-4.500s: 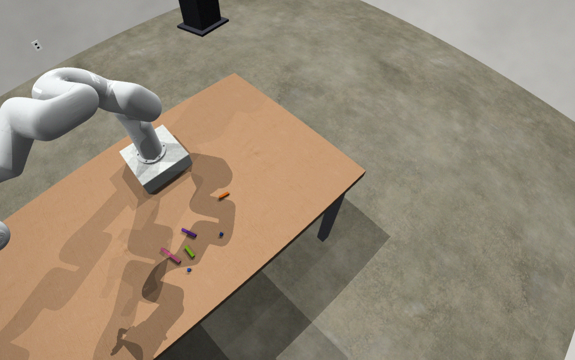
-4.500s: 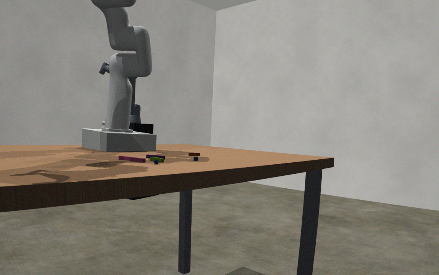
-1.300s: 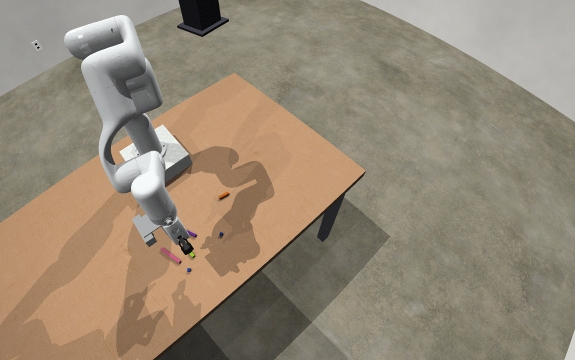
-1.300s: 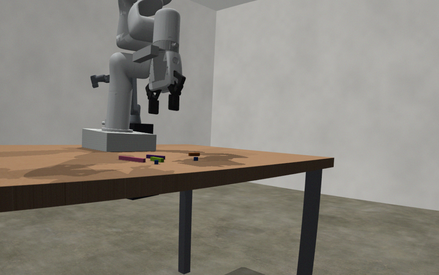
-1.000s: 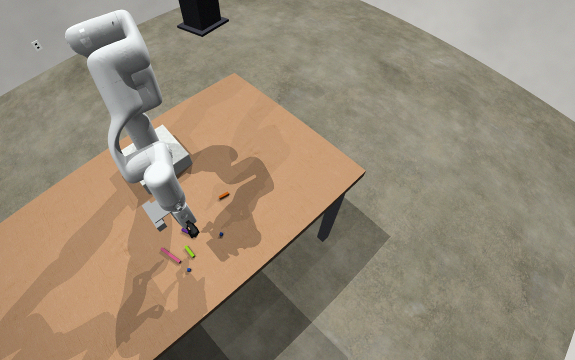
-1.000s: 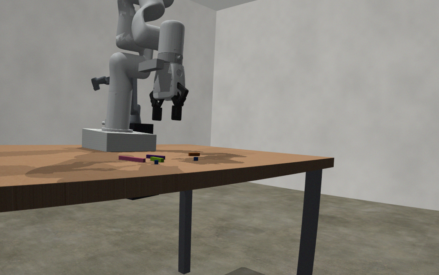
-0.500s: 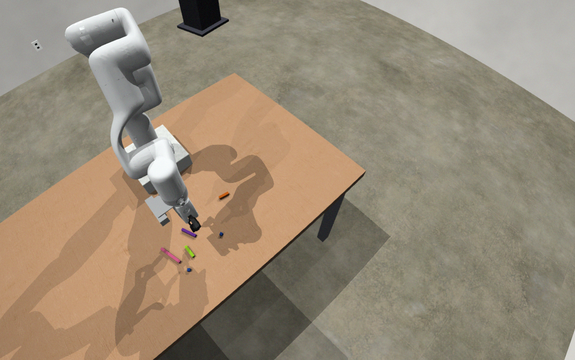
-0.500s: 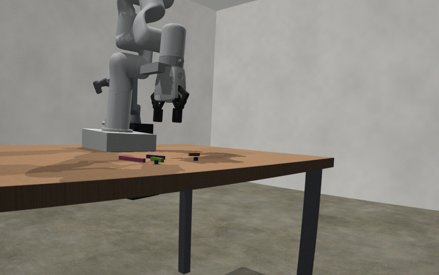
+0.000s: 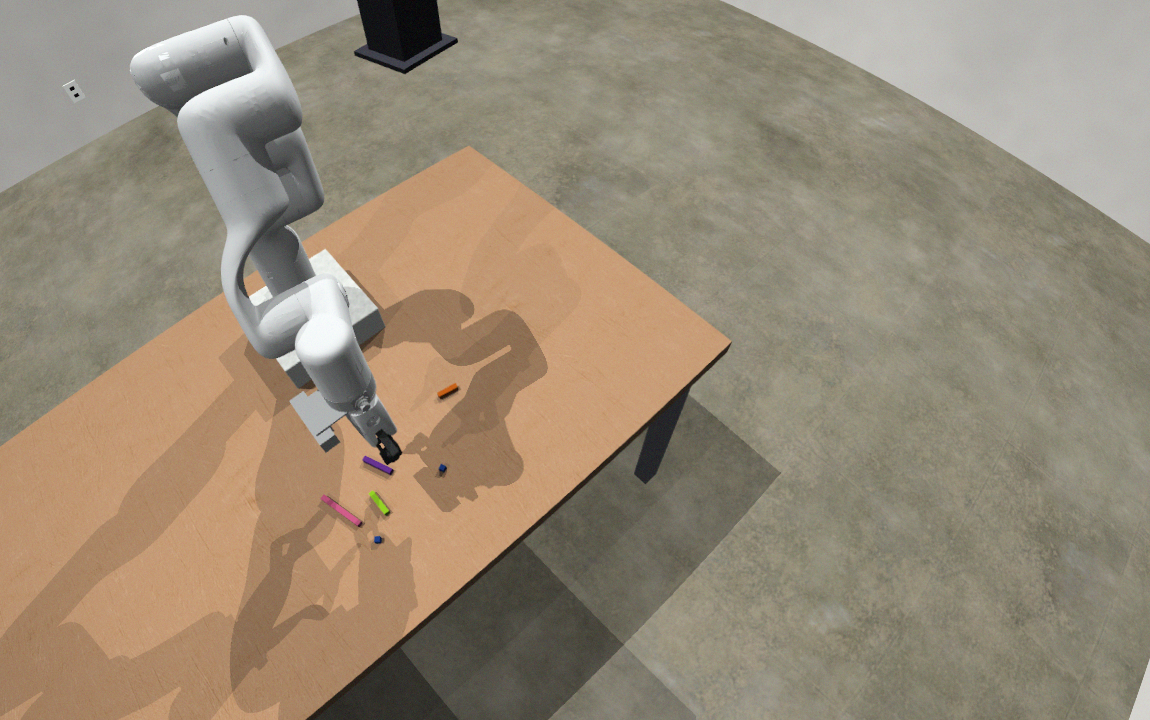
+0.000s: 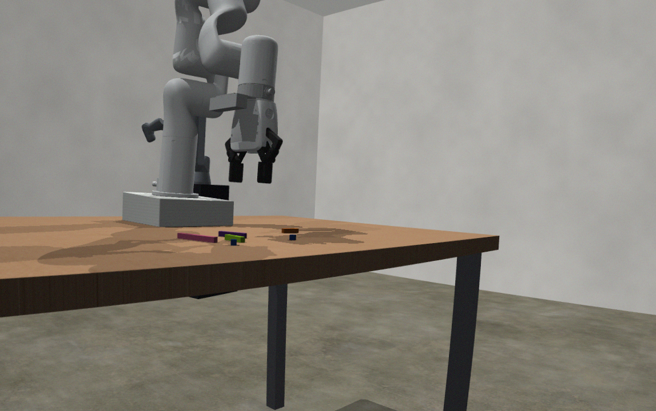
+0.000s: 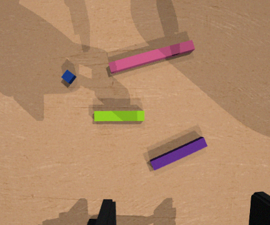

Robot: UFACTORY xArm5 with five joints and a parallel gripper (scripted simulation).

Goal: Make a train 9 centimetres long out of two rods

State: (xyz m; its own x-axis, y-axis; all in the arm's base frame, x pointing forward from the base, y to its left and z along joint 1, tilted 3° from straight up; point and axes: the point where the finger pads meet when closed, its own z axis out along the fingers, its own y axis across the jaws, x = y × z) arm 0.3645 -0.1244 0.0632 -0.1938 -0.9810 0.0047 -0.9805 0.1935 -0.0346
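Note:
My gripper (image 9: 387, 442) (image 10: 250, 173) (image 11: 185, 219) is open and empty. It hangs well above the table, close to the purple rod (image 9: 377, 464) (image 10: 231, 234) (image 11: 177, 154). The lime rod (image 9: 378, 502) (image 10: 235, 237) (image 11: 119, 116) lies flat just beyond it, and the pink rod (image 9: 340, 510) (image 10: 196, 237) (image 11: 151, 57) lies a little farther out. One blue cube (image 9: 377, 539) (image 10: 233, 242) (image 11: 69, 76) sits near the lime rod. A second blue cube (image 9: 442, 468) (image 10: 292, 237) and the orange rod (image 9: 447, 390) (image 10: 290, 230) lie apart to the side. No rods touch.
The wooden table (image 9: 561, 295) (image 10: 396, 245) carries the robot's grey base block (image 9: 355, 304) (image 10: 177, 209) behind the rods. The table's front edge runs close to the first blue cube. A dark pedestal (image 9: 402, 31) stands on the floor far behind.

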